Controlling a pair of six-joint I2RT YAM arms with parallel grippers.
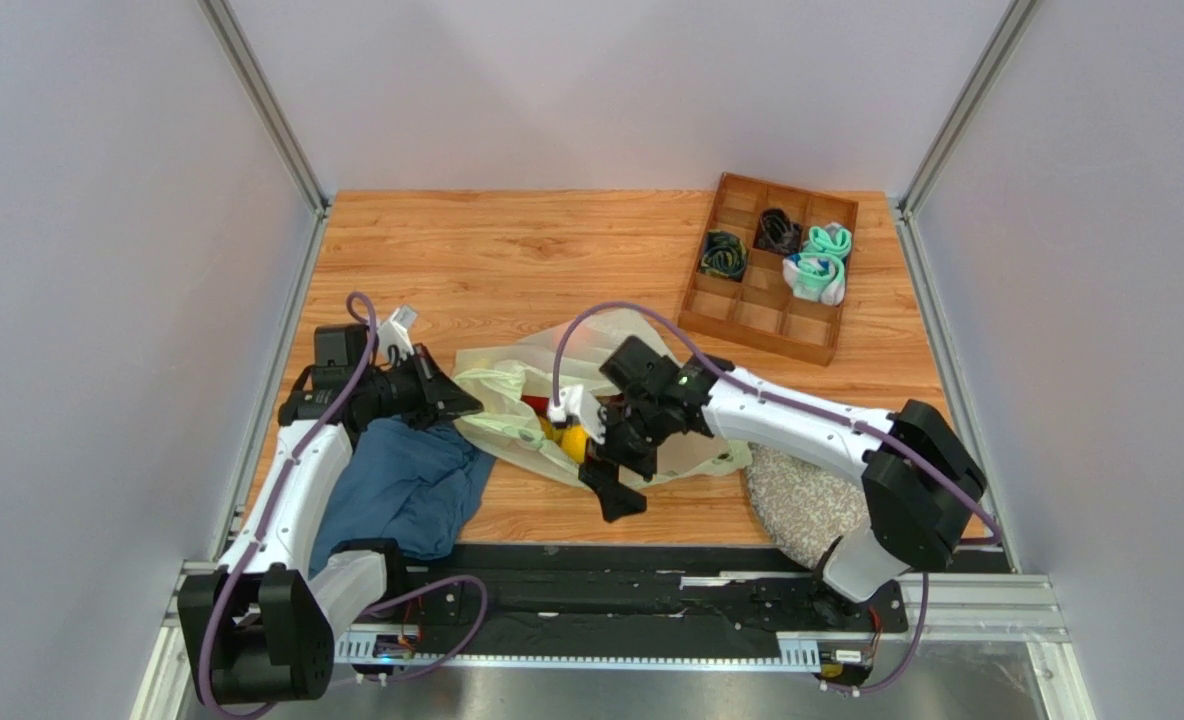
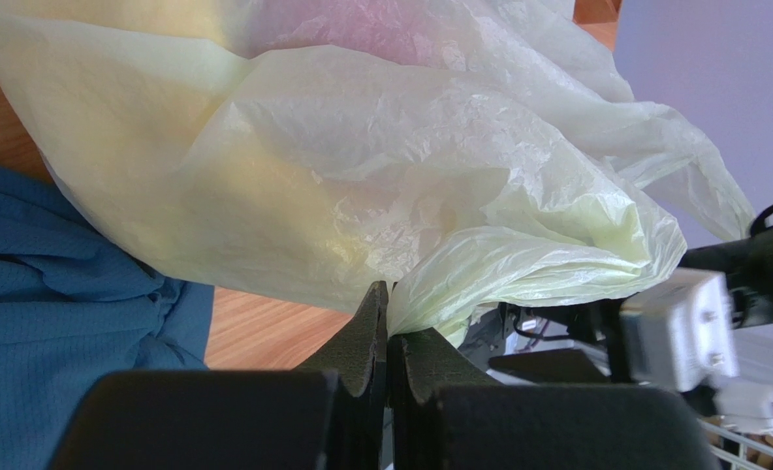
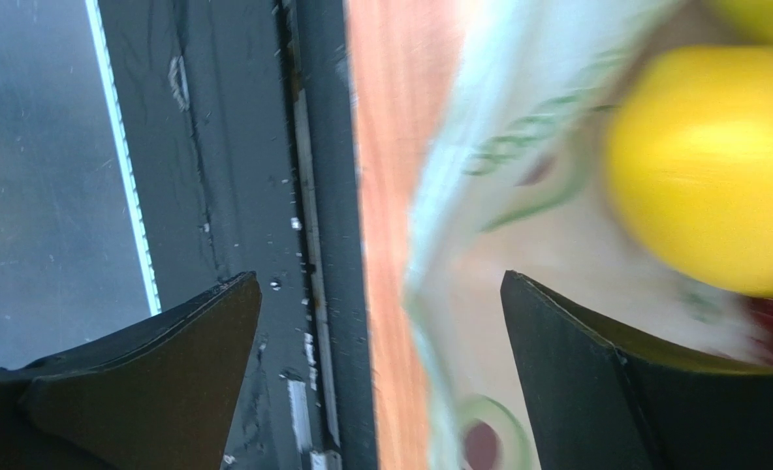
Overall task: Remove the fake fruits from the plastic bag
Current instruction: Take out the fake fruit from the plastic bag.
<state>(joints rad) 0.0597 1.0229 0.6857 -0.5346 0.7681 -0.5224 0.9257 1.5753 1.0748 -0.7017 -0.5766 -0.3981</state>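
Two grippers meet at your thin, crinkly, pale yellow-green plastic bag (image 1: 501, 375), which lies on the wooden tabletop (image 1: 553, 255) in the middle of the overhead frame. Your left gripper (image 1: 456, 398), just left of centre, is pressed fully together. In its wrist view it pinches a fold of the bag's film at bottom centre, and the rest of the bag billows across the upper half of that frame. A pink tint shows through the film at the top; you cannot tell what it is.

Your right gripper (image 3: 381, 284) stands wide apart and has hold of nothing. In its wrist view one finger (image 3: 165, 372) sits at lower left over the black rail, the other at lower right over the bag. A round glossy yellow fake fruit (image 3: 714, 166) fills the upper right of that frame, blurred, lying on the printed film.

Overhead, a crumpled blue cloth (image 1: 403, 488) lies at lower left, touching the bag. A wooden compartment tray (image 1: 771, 308) with rolled socks sits at upper right, well apart.
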